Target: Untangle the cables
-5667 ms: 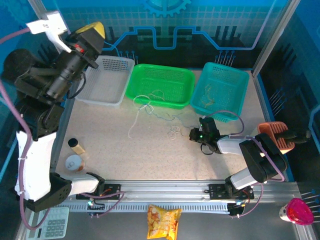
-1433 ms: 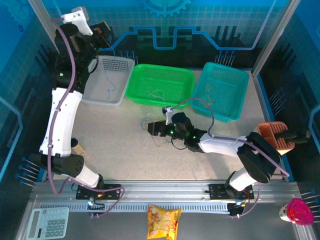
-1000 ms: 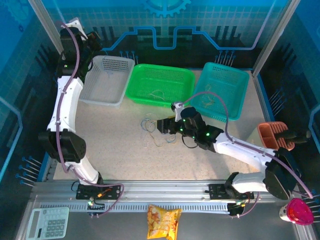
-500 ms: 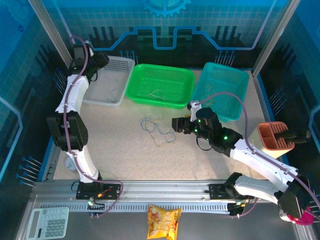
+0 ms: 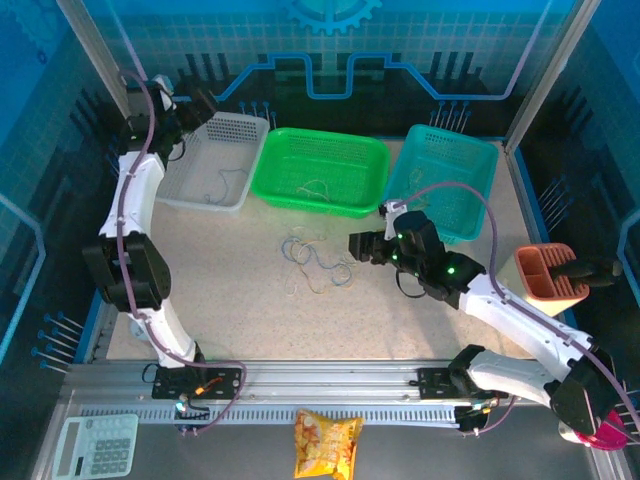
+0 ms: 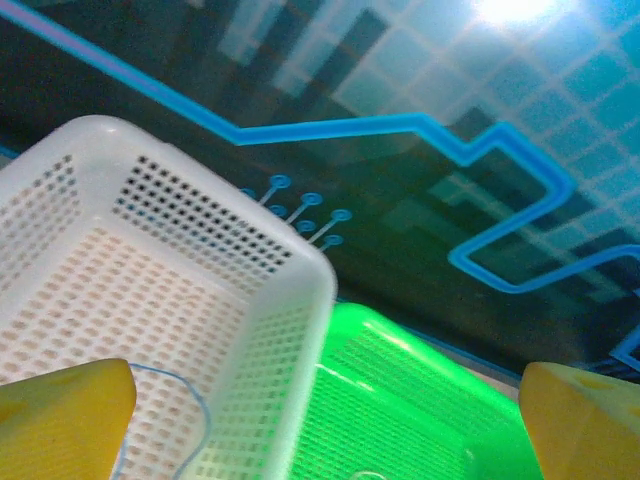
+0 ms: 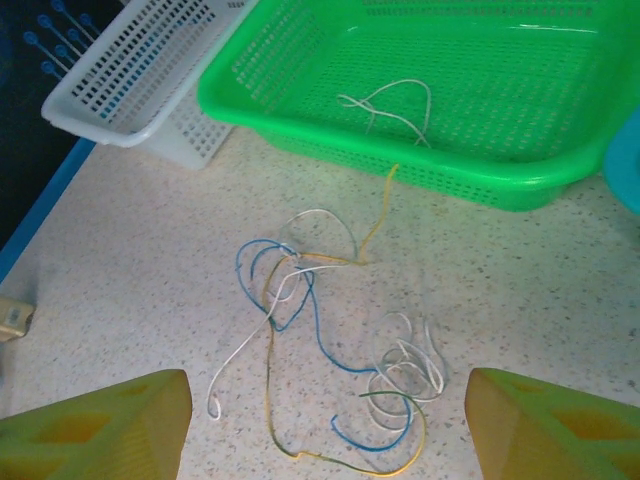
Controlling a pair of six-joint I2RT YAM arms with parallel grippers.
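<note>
Left arm (image 5: 125, 215), right arm (image 5: 510, 310): white shells, black joints, black bases on rail (image 5: 330, 378). Purple cable (image 5: 470, 215) loops along each. Green lights at right arm's end far from rail. Left claw (image 6: 327, 390), right claw (image 7: 328, 385): yellow wedge fingers.

In the left wrist view the bottom edge cuts the pads (image 6: 62, 420) of the left gripper (image 6: 320, 425), leaving tips wide apart at the corners. The white basket (image 6: 150, 270) runs off the left and bottom edges; a blue cable (image 6: 205, 412) in it goes out of sight behind the left pad. In the right wrist view the right gripper (image 7: 330, 425) is cropped alike, the green basket (image 7: 450, 175) runs off top and right, and the teal basket (image 7: 628, 175) is a sliver at the right edge. From above, a pink object (image 5: 615, 432) at the near right sits partly behind the right arm
</note>
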